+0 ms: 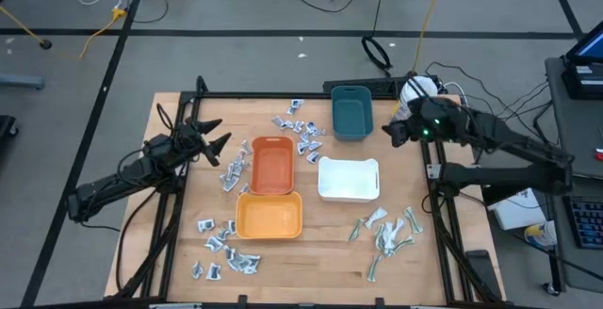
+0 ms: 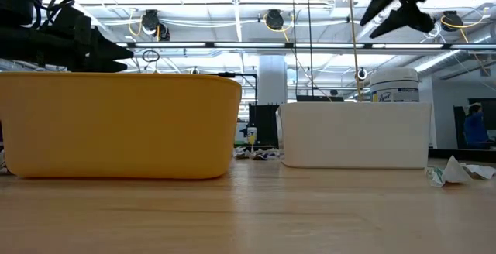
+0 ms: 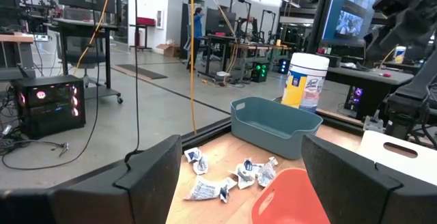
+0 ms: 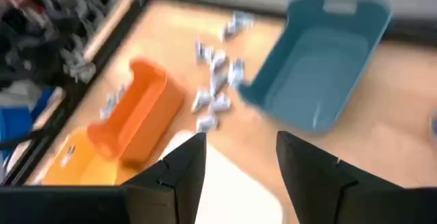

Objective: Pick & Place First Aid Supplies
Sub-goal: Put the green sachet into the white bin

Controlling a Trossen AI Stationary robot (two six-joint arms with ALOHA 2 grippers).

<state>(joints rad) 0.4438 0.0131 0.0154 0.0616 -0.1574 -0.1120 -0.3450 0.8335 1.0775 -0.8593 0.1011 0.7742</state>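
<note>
The first aid supplies lie loose on the wooden table in several heaps. Silvery sachets lie by the teal tray (image 1: pixel 300 128), left of the red-orange tray (image 1: pixel 231 173) and at the near left (image 1: pixel 226 245). Pale green-white strips (image 1: pixel 386 230) lie at the near right. My left gripper (image 1: pixel 221 135) hovers open over the table's left part, pointing level toward the sachets (image 3: pixel 225 183) and the teal tray (image 3: pixel 273 125). My right gripper (image 1: pixel 391 133) hangs open, high above the table's right edge, tipped down toward the teal tray (image 4: pixel 321 60); nothing is between its fingers (image 4: pixel 181 162).
Four trays stand mid-table: teal (image 1: pixel 351 111) at the far side, red-orange (image 1: pixel 272 166), yellow-orange (image 1: pixel 269 217) and white (image 1: pixel 348 179). A white tub with a blue label (image 1: pixel 415 90) stands at the far right corner. Black frame rails run along the table's edges.
</note>
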